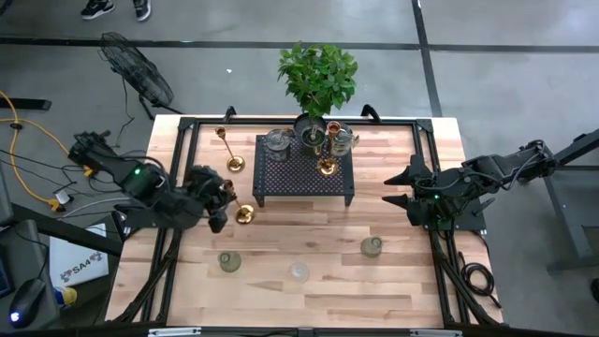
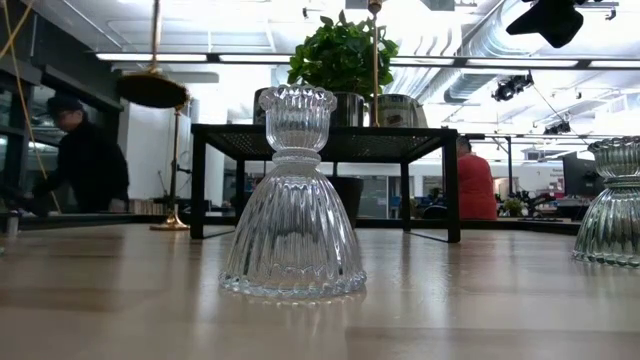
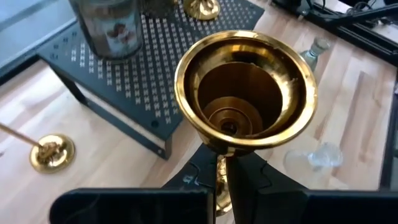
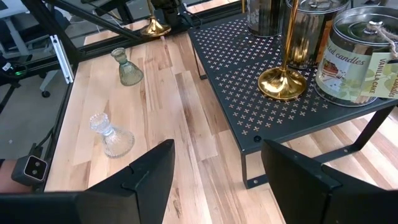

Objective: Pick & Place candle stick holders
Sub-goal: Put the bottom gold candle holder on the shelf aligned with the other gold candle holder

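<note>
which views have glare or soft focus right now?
Low view: ceiling lights blow out the background, and the table is blurred in front of the sharp clear glass holder. Left wrist view: bright highlights on the brass holder's cup, gripped in the left claw; the floor beyond is soft. High and right wrist views: even light.

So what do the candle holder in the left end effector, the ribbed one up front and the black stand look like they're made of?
Held candle holder: likely polished brass, from its mirror-like golden cup. Ribbed candle holder: clear pressed glass, see-through with fluted ridges. Black stand: apparently matte painted metal, a thin perforated sheet on slim legs.
</note>
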Controlling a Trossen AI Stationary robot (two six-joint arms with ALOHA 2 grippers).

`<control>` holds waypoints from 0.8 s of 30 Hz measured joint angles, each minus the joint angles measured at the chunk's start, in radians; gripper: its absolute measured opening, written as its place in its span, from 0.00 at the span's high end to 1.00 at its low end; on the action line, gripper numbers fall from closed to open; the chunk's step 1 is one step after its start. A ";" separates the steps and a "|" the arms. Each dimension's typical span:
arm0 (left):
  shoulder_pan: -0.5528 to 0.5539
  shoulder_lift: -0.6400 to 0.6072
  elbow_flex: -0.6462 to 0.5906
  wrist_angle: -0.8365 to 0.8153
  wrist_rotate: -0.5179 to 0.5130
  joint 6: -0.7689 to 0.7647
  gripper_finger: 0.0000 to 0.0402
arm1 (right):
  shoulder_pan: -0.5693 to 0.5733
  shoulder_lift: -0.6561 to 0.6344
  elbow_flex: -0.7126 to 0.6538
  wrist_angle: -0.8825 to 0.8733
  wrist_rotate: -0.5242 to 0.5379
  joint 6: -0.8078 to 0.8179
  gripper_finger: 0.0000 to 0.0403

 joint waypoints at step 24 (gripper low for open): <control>0.282 0.281 0.221 0.265 0.087 0.361 0.98 | 0.000 0.000 0.000 0.000 0.000 0.000 0.42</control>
